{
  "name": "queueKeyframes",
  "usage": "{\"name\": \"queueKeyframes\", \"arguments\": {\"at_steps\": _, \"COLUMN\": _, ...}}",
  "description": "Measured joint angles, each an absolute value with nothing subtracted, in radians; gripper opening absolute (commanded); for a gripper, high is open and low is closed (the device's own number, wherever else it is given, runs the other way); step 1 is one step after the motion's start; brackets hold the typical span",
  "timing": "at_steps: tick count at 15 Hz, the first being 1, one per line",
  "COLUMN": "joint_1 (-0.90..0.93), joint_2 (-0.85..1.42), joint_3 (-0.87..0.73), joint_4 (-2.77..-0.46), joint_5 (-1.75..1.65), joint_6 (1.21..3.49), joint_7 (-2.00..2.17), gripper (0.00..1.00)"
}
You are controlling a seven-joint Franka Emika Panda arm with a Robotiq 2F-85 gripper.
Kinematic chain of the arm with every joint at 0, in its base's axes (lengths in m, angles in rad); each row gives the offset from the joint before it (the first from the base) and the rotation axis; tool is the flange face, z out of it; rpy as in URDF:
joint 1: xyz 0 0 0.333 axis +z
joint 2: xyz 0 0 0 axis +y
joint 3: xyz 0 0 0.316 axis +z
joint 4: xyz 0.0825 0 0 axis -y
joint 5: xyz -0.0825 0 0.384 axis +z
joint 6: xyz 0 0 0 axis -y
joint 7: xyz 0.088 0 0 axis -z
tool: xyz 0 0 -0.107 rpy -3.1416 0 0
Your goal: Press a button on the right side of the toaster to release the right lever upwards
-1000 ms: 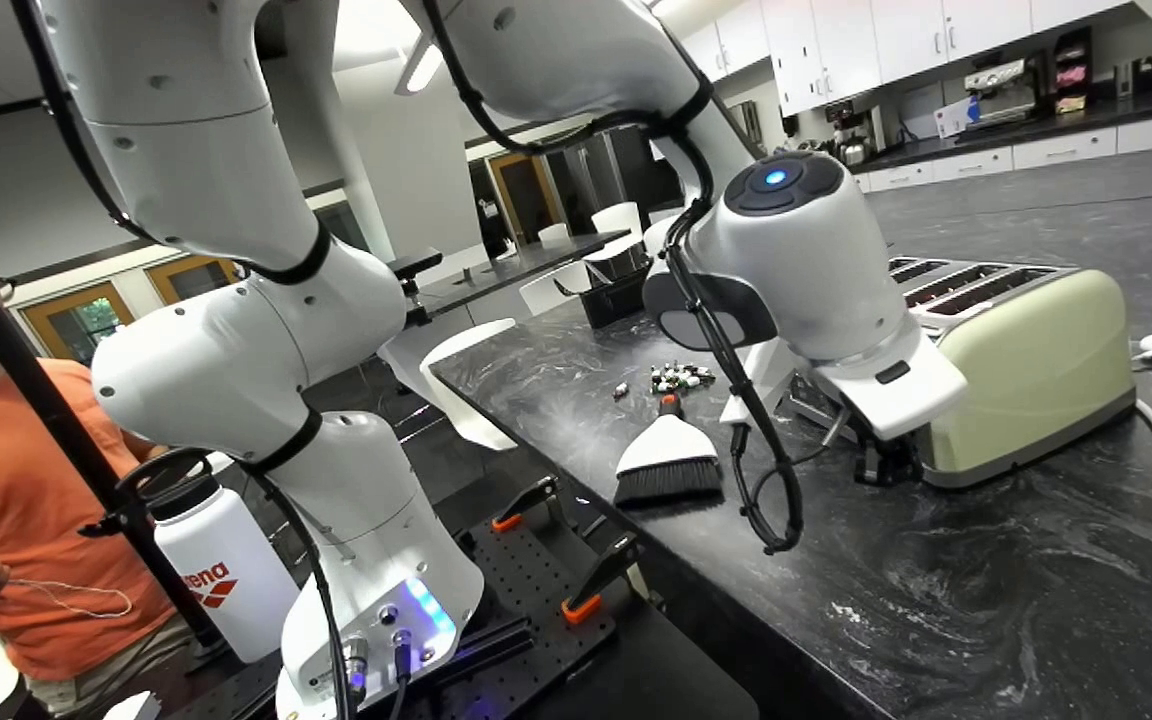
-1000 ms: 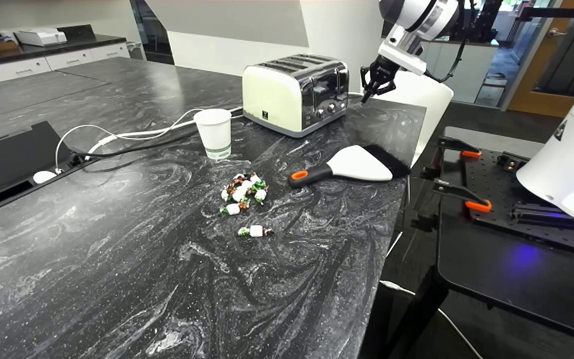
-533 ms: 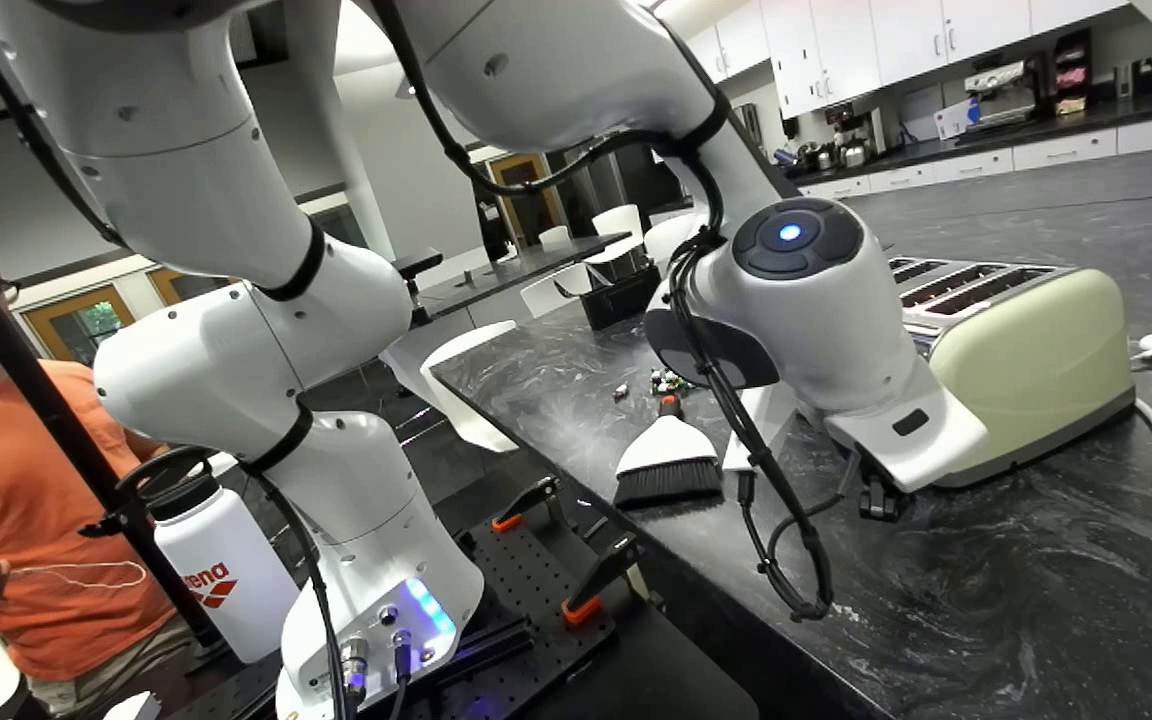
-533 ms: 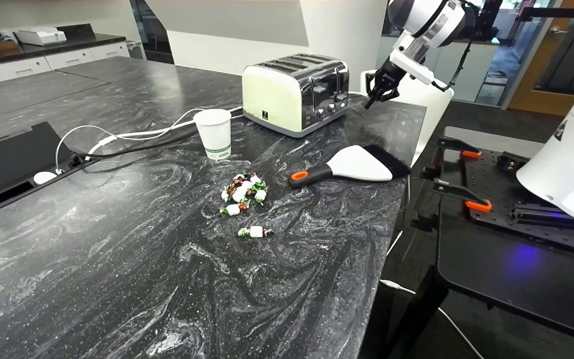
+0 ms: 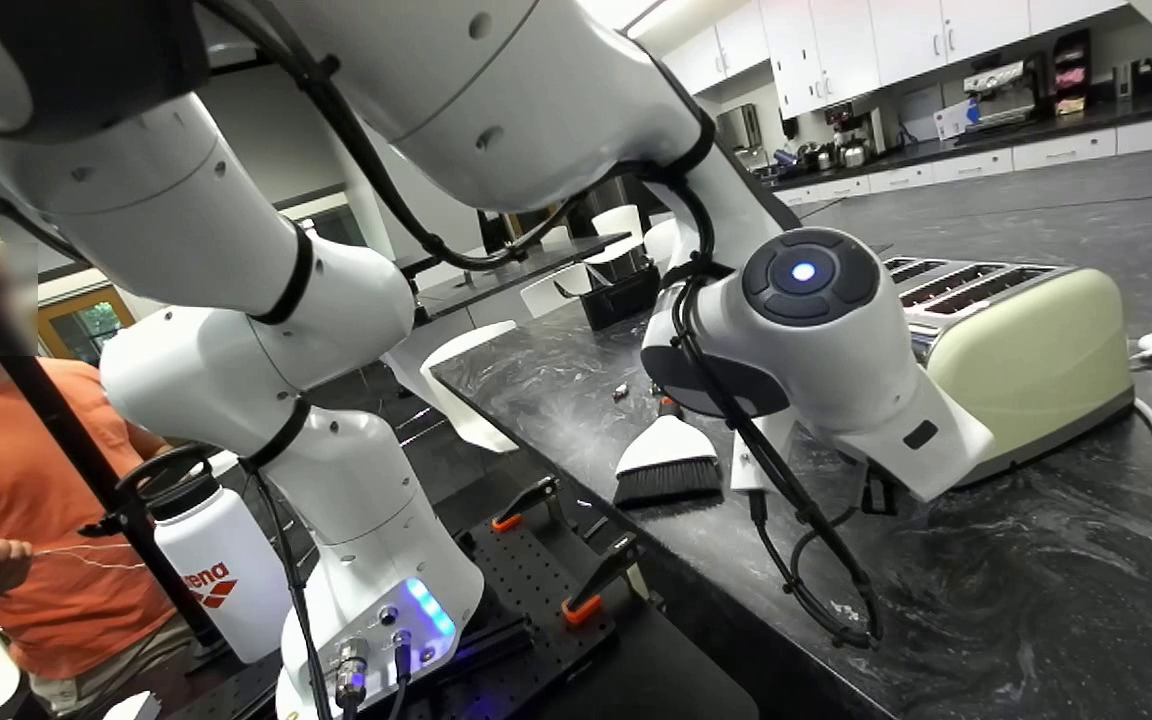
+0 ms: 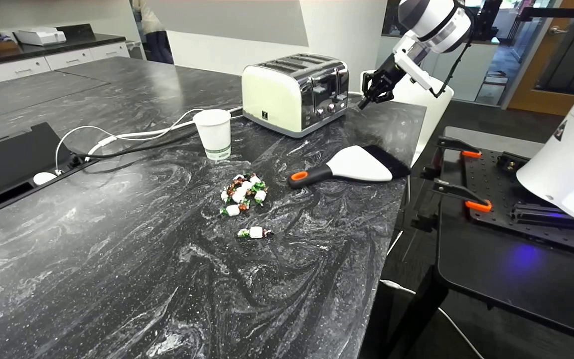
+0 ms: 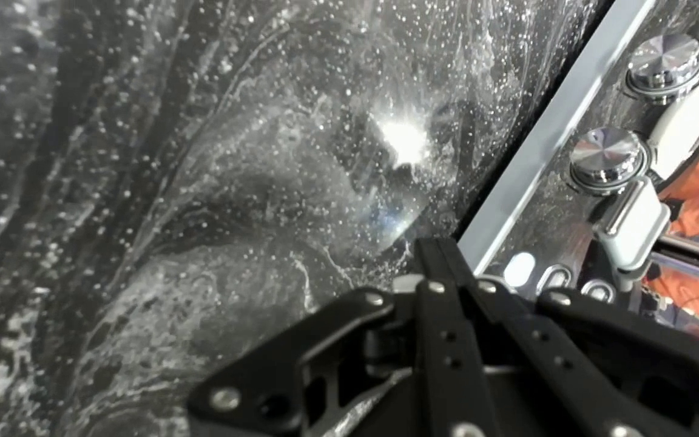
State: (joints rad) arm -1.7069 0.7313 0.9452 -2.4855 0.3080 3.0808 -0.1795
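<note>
Wrist view: the gripper [image 7: 443, 244] is pressed together, tip to tip, above the counter [image 7: 252, 200] just beside the toaster [image 7: 559, 221], hiding part of its base rim. In an exterior view a gap shows between gripper and toaster, and a cup [image 6: 215, 134] stands near the cream side with a white cord [image 6: 122, 135] passing behind it; candies [image 6: 242, 194] (one lies apart from the heap) and a brush [image 6: 359, 167] are nearer the camera. In an exterior view the arm [image 5: 576, 120] blocks most of the toaster's control end. The counter is dark, with pale marbled swirls. The toaster has rounded cream sides and a mirror-like chrome end bearing round metal knobs [image 7: 607, 156], a pale, blocky lever [image 7: 631, 227] and small oval buttons [image 7: 556, 277]. The brush is a white fan with dark bristles and a dark, orange-ended handle.
</note>
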Motion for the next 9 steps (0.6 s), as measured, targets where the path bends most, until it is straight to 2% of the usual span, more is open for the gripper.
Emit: {"name": "queueKeyframes", "arguments": {"at_steps": 9, "joint_1": -1.718, "joint_2": 0.791, "joint_3": 0.971, "joint_4": -2.488, "joint_5": 0.206, "joint_6": 3.089, "joint_7": -0.166, "gripper": 0.00}}
